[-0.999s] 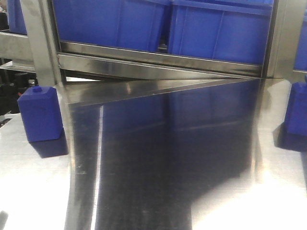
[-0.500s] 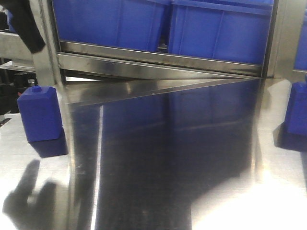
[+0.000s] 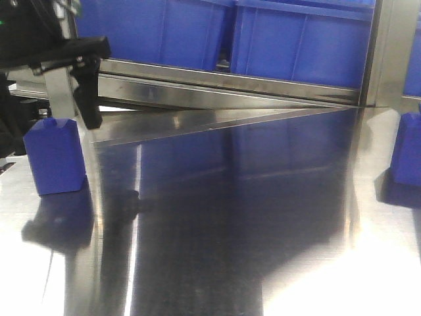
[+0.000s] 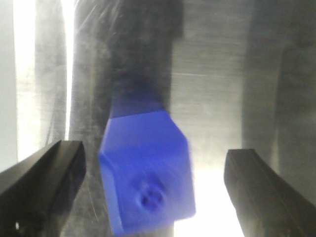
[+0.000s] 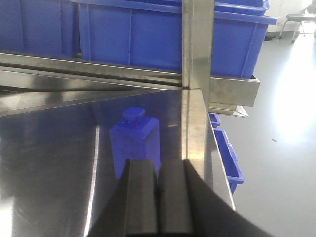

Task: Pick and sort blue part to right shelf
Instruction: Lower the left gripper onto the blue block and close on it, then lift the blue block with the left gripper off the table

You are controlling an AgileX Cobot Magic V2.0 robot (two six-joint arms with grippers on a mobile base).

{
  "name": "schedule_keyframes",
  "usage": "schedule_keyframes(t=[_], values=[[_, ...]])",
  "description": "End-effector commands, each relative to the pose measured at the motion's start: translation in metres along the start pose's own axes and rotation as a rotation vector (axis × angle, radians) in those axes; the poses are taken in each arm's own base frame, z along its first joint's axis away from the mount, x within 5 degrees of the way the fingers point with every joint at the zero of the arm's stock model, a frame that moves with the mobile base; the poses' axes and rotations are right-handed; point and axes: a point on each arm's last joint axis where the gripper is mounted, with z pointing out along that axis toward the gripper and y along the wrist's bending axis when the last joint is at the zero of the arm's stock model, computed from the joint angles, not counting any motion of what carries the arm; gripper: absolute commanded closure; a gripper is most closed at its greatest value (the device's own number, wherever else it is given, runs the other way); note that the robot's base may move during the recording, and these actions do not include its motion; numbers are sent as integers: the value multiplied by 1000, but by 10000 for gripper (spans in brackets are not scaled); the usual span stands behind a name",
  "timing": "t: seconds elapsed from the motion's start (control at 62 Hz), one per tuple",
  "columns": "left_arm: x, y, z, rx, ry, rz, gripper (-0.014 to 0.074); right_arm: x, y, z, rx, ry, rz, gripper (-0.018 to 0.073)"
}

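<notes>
The left gripper [image 4: 154,185] hangs over the blue part [image 4: 148,177], its fingers [image 4: 42,180] spread wide on either side and clear of it. The part stands upright on the steel desk [image 3: 217,217], far left in the front view, just before the left rack post. The right gripper [image 5: 158,197] has its fingers pressed together on nothing — a second blue part [image 5: 134,140] stands just ahead of it.

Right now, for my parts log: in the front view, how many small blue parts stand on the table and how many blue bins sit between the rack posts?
Small blue parts: 2, left blue part and right blue part
Blue bins: 2, left bin and right bin
Total: 4
</notes>
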Motion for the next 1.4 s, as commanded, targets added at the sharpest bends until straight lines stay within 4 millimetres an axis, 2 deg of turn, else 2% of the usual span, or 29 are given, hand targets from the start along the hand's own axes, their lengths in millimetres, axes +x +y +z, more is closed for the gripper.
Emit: schedule_keyframes(t=[0.0, 0.21, 0.403, 0.467, 0.677, 0.887, 1.112, 1.29, 1.386], values=[[-5, -6, -16, 38, -72, -17, -10, -16, 1, -3, -8, -123, -4, 525], [-5, -5, 6, 5, 6, -20, -10, -16, 1, -3, -8, -123, -4, 525], [-4, -4, 8, -4, 27, -21, -1, -16, 1, -3, -8, -123, -4, 525], [-4, -4, 8, -4, 27, -21, 29, -16, 1, -3, -8, -123, -4, 525], [-3, -5, 8, 0, 37, -25, 227, -16, 1, -3, -8, -123, -4, 525], [-2, -7, 4, 19, 62, -19, 254, -16, 1, -3, -8, -123, -4, 525], [-7, -17, -21, 75, 27, 100, 254, -16, 1, -3, -8, -123, -4, 525], [5, -26, -68, 73, -173, 289, 254, -16, 1, -3, -8, -123, -4, 525], [23, -27, -101, 37, -314, 368, 254, -16, 1, -3, -8, -123, -4, 525]])
